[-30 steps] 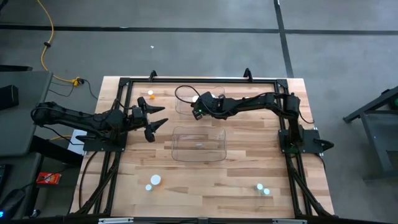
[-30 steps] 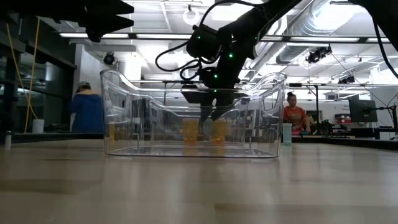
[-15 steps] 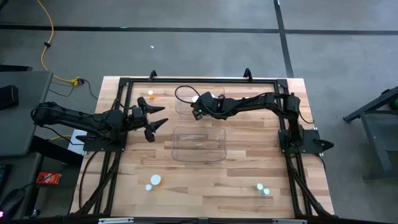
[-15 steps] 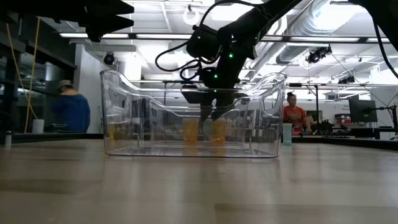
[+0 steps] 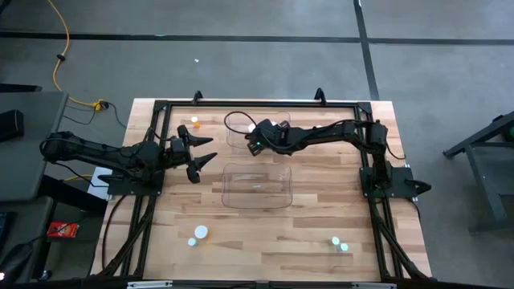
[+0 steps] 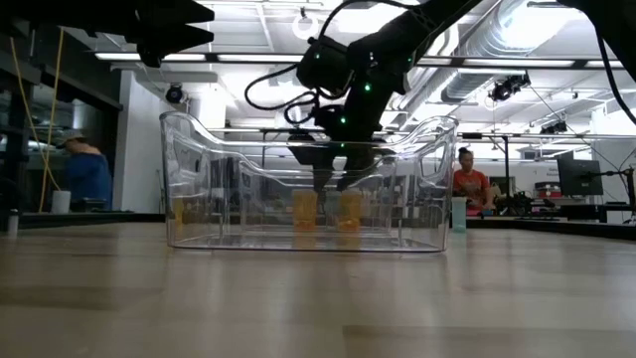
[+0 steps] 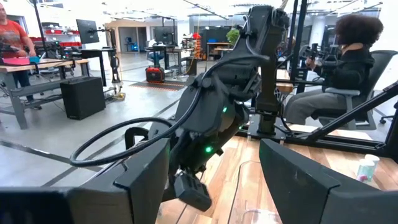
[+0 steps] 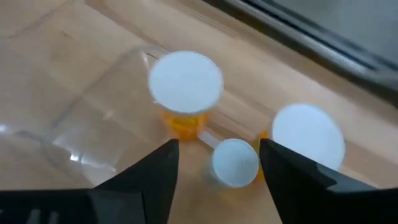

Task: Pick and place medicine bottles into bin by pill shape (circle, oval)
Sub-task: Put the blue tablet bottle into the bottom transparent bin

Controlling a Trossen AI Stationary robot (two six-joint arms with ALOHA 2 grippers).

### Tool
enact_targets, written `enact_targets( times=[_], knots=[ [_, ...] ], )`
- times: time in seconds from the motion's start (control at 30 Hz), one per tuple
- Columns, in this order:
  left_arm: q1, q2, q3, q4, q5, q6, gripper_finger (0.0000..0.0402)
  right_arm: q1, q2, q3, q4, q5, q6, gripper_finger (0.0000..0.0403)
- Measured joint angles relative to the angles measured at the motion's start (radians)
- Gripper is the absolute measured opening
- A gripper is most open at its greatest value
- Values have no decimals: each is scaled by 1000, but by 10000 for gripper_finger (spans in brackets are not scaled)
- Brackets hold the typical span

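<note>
Two arms share the table (image 5: 321, 210), and we take them from the left. The left tool (image 5: 207, 150) hangs above the boards, well apart from every bottle. Its fingers are spread wide and hold nothing, so we judge that this arm is waiting clear of the work. Just beyond it, near the far left corner, one orange bottle (image 5: 194, 123) sits loose on the table. A white-capped bottle (image 5: 200, 232) sits toward the near edge.

At the middle lie two clear bins. The near bin (image 5: 226, 186) looks empty to us. The far bin (image 5: 233, 131) holds three bottles, seen from the right wrist view: a wide-capped orange one (image 8: 186, 82), a small-capped one (image 8: 235, 163) and a third (image 8: 308, 142).

The right tool (image 8: 219, 147) hovers over that far bin. Its fingers are parted wider than the small cap below them and grip nothing. In the low view it stands above the bottles, not around them. We read this as a drop-off pose, placed there because this bin takes one pill shape; which shape we cannot tell.

All three bottles stand upright with their long axes vertical and their caps pointing up at the tool.

Farther right, near the front edge, a pale teal pair (image 5: 340, 243) is not yet sorted.
</note>
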Motion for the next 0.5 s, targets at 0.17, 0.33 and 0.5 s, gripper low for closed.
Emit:
enact_targets(
  times=[0.17,0.33,0.5],
  knots=[
    [0,0,0,-3,0,0,239,27,-61,0,6,29,-146,216],
    [0,0,0,-7,0,0,239,99,-161,0,-122,132,-259,216],
    [0,0,0,-7,0,0,239,202,-225,0,-341,307,-207,216]
  ],
)
